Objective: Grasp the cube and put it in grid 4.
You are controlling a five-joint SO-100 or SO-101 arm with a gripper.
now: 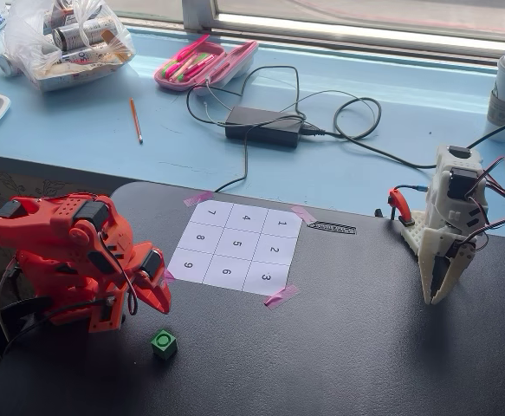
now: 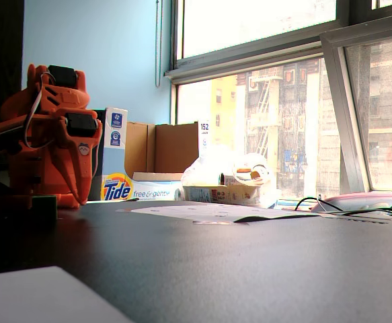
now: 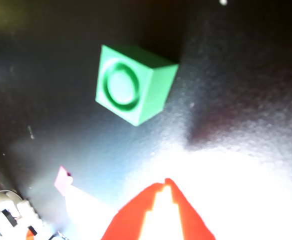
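Observation:
A green cube (image 1: 164,343) with a round recess on one face sits on the black table, near its front left. It also shows in the wrist view (image 3: 133,85) and as a dark block in a fixed view (image 2: 44,207). My orange gripper (image 1: 159,302) is folded low, its tips pointing down just behind the cube and apart from it. In the wrist view the two orange jaws meet at a point (image 3: 166,183), shut and empty. A white paper grid (image 1: 236,246) numbered one to nine is taped to the table; square 4 (image 1: 246,218) is in its far row, middle.
A white second arm (image 1: 449,227) stands at the table's right edge. Behind the table, a blue sill holds a power brick with cables (image 1: 263,126), a pink case (image 1: 204,62), a pencil (image 1: 136,120) and a bag of items (image 1: 61,39). Pink tape (image 1: 281,296) holds the grid's corners.

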